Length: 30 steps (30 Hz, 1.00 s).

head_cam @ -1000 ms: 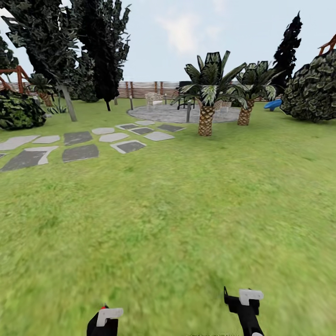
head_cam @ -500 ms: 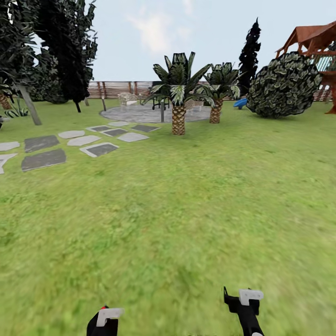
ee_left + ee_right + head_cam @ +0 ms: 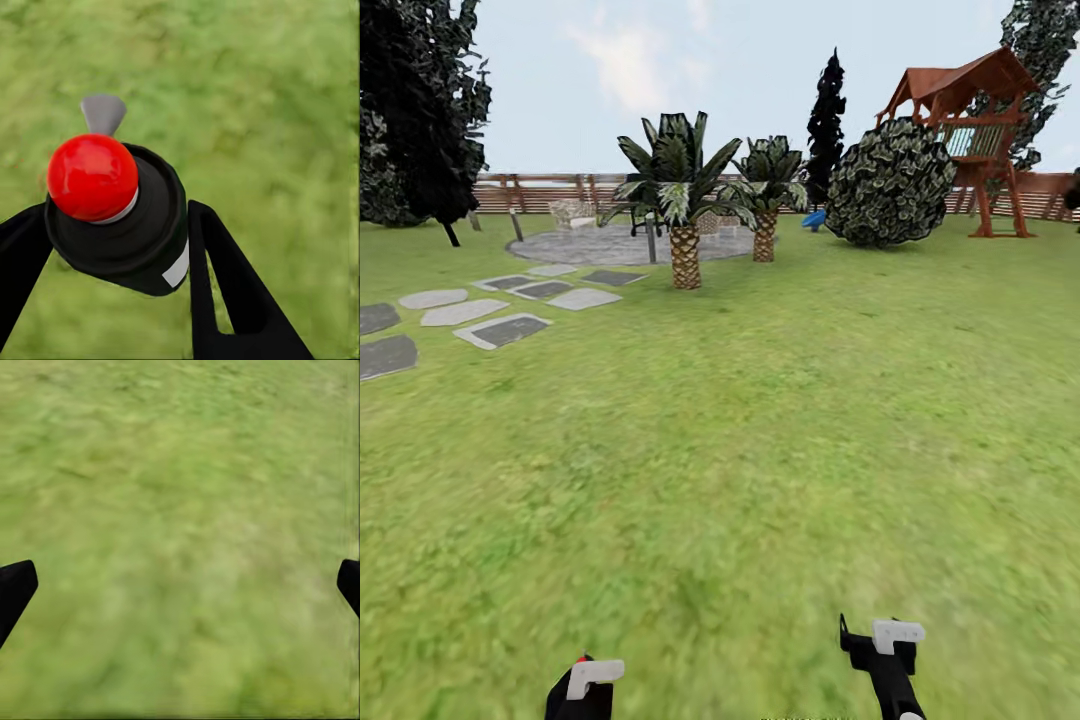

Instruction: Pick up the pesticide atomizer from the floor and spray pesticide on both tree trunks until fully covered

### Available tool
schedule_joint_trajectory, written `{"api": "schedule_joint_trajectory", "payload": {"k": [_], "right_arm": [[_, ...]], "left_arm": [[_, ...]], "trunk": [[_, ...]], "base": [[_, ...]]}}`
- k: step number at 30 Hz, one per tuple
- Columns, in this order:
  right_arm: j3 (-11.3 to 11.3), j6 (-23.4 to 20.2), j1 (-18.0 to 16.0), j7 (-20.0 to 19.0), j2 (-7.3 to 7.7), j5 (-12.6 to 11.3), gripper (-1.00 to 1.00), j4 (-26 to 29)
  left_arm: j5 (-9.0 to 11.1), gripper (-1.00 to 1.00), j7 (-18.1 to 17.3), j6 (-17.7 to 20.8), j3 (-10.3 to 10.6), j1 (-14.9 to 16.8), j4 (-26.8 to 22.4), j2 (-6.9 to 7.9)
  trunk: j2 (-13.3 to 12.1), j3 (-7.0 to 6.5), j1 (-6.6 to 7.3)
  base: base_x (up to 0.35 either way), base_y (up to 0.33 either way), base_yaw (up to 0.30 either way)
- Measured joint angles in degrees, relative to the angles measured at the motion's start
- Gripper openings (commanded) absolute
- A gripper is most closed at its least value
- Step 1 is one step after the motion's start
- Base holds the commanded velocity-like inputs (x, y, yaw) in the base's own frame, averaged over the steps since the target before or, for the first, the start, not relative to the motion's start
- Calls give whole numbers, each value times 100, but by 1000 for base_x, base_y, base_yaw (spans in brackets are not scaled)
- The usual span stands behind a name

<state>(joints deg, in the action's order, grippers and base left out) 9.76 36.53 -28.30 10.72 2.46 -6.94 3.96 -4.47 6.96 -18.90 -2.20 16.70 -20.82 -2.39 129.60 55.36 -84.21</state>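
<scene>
Glossy red cap [image 3: 92, 177] on matt black atomizer [image 3: 135, 225], slatted wooden fence [image 3: 540, 192], rough grass [image 3: 760, 430]

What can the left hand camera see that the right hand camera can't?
The left wrist view has the pesticide atomizer, black with a red ball on top, gripped between the left gripper and its fingers. The right wrist view has the right gripper, wide open with nothing between its fingertips. Both look down on blurry green grass.
</scene>
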Motion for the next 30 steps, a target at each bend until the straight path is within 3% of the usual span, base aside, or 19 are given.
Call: {"api": "schedule_joint_trajectory", "payload": {"k": [30], "right_arm": [[0,2,0,0,-2,0,100,0]], "left_arm": [[0,-100,0,0,-1,0,-11,2]], "trunk": [[0,0,0]], "base": [[0,-274,-296]]}}
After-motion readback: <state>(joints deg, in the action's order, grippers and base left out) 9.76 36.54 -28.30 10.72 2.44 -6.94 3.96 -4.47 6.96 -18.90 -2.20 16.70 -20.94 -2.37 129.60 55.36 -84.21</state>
